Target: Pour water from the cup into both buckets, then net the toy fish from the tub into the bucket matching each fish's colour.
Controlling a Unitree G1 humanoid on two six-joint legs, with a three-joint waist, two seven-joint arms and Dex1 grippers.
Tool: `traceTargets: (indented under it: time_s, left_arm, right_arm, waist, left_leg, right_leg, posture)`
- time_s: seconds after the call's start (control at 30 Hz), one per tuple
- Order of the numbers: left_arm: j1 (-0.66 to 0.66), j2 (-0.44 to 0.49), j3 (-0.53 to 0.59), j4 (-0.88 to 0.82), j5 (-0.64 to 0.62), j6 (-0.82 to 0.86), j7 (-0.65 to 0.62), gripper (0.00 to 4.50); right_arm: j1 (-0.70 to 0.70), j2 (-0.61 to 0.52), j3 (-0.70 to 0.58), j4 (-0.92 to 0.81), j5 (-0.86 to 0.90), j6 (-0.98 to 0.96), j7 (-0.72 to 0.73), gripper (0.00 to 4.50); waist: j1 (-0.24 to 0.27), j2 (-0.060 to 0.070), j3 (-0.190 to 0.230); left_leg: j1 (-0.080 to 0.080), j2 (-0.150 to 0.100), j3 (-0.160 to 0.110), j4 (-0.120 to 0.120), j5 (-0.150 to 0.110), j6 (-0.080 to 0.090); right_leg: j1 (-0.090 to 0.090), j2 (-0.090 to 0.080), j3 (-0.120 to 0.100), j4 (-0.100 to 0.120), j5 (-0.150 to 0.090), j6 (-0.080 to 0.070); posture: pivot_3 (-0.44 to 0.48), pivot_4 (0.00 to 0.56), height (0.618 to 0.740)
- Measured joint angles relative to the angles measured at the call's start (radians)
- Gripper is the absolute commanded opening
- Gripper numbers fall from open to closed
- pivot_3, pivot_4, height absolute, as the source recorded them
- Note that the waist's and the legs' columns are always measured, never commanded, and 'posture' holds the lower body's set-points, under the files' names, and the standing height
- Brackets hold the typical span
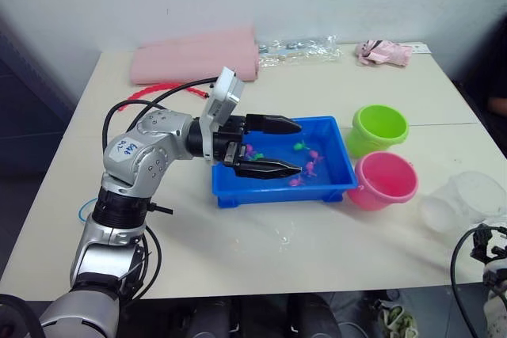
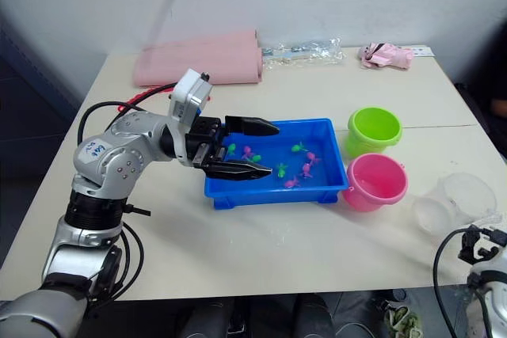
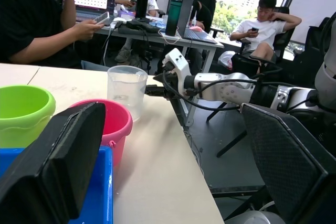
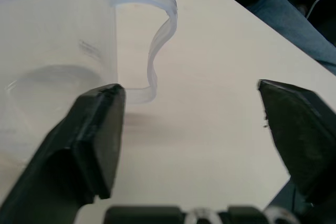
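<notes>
The blue tub (image 1: 277, 192) sits mid-table with water and several tiny pink and green toy fish (image 1: 306, 161) in it. My left gripper (image 1: 275, 146) hovers open over the tub's left half, holding nothing. To the tub's right stand the lime green bucket (image 1: 379, 128) and, nearer, the pink bucket (image 1: 386, 180). The clear cup (image 1: 463, 199) stands upright by the table's right edge. In the right wrist view my right gripper (image 4: 187, 93) is open just beside the cup's handle (image 4: 157, 40), apart from it. One finger (image 4: 94, 129) is close to the cup wall.
A folded pink cloth (image 1: 194, 57), a clear plastic bag (image 1: 297, 49) and a pink packet (image 1: 384, 53) lie along the far edge. A red beaded strip (image 1: 154, 89) lies behind my left arm. A thin light blue loop (image 1: 83, 210) peeks out beside my left forearm. People sit beyond the table.
</notes>
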Motion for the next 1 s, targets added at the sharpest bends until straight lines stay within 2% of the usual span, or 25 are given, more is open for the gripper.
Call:
traceTargets:
  time_s: [0.2,0.3,0.37,0.4,0.43,0.47,0.57,0.6,0.63,0.67,0.73,0.8,0.9,1.0]
  left_arm:
    - [0.003,0.002,0.000,0.021,0.001,0.001,0.001,4.50]
    - [0.041,0.004,0.007,-0.001,0.002,0.021,0.043,4.50]
    - [0.149,0.010,0.016,-0.053,0.005,0.036,0.100,4.50]
    - [0.168,0.014,0.016,-0.060,0.005,0.040,0.109,4.50]
    - [0.205,0.030,0.033,-0.076,0.003,0.057,0.140,4.50]
    - [0.243,0.052,0.077,-0.103,0.001,0.082,0.183,4.50]
    - [0.281,0.083,0.141,-0.150,-0.008,0.107,0.239,4.50]
    - [0.303,0.091,0.173,-0.176,-0.013,0.119,0.271,4.50]
    - [0.342,0.108,0.211,-0.201,-0.016,0.128,0.306,4.50]
    - [0.358,0.115,0.223,-0.207,-0.015,0.135,0.325,4.50]
    - [0.452,0.164,0.287,-0.229,-0.013,0.148,0.365,4.50]
    - [0.528,0.204,0.329,-0.235,-0.004,0.159,0.389,4.50]
    - [0.704,0.315,0.459,-0.230,0.017,0.159,0.387,4.50]
    - [0.830,0.399,0.574,-0.189,0.048,0.136,0.357,4.50]
  right_arm:
    - [0.194,0.022,-0.005,-0.318,0.064,0.100,0.028,4.48]
    - [0.239,-0.018,-0.029,-0.424,0.185,0.156,0.102,4.48]
    - [0.265,-0.186,-0.075,-0.509,0.323,0.215,0.241,4.48]
    - [0.266,-0.222,-0.091,-0.522,0.350,0.227,0.265,4.48]
    - [0.243,-0.308,-0.118,-0.537,0.438,0.267,0.319,4.48]
    - [0.199,-0.443,-0.142,-0.546,0.567,0.326,0.392,4.48]
    - [0.103,-0.601,-0.127,-0.548,0.706,0.389,0.480,4.48]
    - [0.028,-0.666,-0.085,-0.540,0.755,0.414,0.515,4.48]
    - [-0.092,-0.729,0.012,-0.522,0.789,0.431,0.547,4.48]
    - [-0.140,-0.750,0.054,-0.519,0.798,0.432,0.563,4.48]
    - [-0.371,-0.763,0.278,-0.477,0.783,0.448,0.608,4.48]
    - [-0.524,-0.752,0.440,-0.445,0.753,0.460,0.646,4.48]
    - [-0.784,-0.646,0.681,-0.349,0.652,0.476,0.720,4.48]
    - [-0.863,-0.599,0.800,-0.294,0.572,0.471,0.798,4.48]
  waist:
    - [0.005,0.000,0.000]
    - [0.004,0.001,0.000]
    - [-0.004,0.001,0.000]
    - [-0.004,-0.001,0.000]
    - [-0.003,-0.003,0.001]
    - [-0.004,-0.004,0.002]
    - [0.001,-0.005,0.002]
    - [0.004,-0.007,0.002]
    - [0.002,-0.008,0.003]
    - [0.002,-0.009,0.003]
    - [-0.004,-0.012,0.002]
    - [-0.004,-0.012,0.003]
    - [-0.013,-0.017,0.005]
    - [-0.006,-0.018,0.006]
  left_leg:
    - [0.000,0.000,-0.001,0.000,0.000,0.000]
    - [0.000,0.000,-0.001,0.000,-0.001,0.000]
    - [0.002,0.000,0.002,0.000,-0.003,0.002]
    - [0.002,0.001,0.002,0.000,-0.003,0.002]
    - [0.002,0.002,0.002,0.000,-0.003,0.002]
    - [0.002,0.002,0.002,0.001,-0.004,0.003]
    - [0.002,0.002,0.001,0.002,-0.005,0.003]
    - [0.001,0.002,0.000,0.002,-0.006,0.003]
    - [0.001,0.002,0.000,0.002,-0.006,0.004]
    - [0.000,0.002,0.000,0.002,-0.007,0.004]
    - [0.000,0.002,0.000,0.003,-0.008,0.003]
    - [-0.001,0.002,0.001,0.003,-0.008,0.003]
    - [-0.002,0.003,0.002,0.003,-0.009,0.002]
    - [-0.004,0.003,0.001,0.003,-0.010,0.002]
  right_leg:
    - [0.000,0.000,0.000,0.000,0.000,0.000]
    - [0.001,0.000,0.001,-0.001,0.000,0.000]
    - [0.000,0.000,0.004,0.000,0.000,0.000]
    - [0.000,0.000,0.004,0.000,0.000,0.000]
    - [0.000,0.001,0.004,-0.001,0.000,0.000]
    - [0.000,0.000,0.004,-0.001,0.000,0.000]
    - [0.000,0.000,0.005,-0.003,-0.001,-0.001]
    - [0.002,-0.001,0.007,-0.005,-0.001,-0.001]
    - [0.002,-0.001,0.008,-0.006,-0.001,-0.001]
    - [0.002,-0.001,0.008,-0.006,-0.001,-0.001]
    - [0.002,-0.001,0.007,-0.005,-0.001,-0.001]
    - [0.000,-0.001,0.006,-0.004,-0.001,-0.001]
    - [-0.002,0.000,0.001,-0.004,-0.001,-0.001]
    - [-0.003,-0.002,-0.003,-0.004,-0.001,-0.001]
  posture:
    - [0.000,0.150,0.738]
    - [0.000,0.150,0.738]
    - [0.000,0.150,0.738]
    - [0.000,0.150,0.738]
    - [0.000,0.150,0.738]
    - [0.000,0.150,0.738]
    - [0.000,0.150,0.738]
    - [0.000,0.150,0.738]
    - [0.000,0.150,0.738]
    - [0.000,0.150,0.738]
    - [0.000,0.150,0.738]
    - [0.000,0.150,0.738]
    - [0.000,0.150,0.738]
    - [0.000,0.150,0.738]
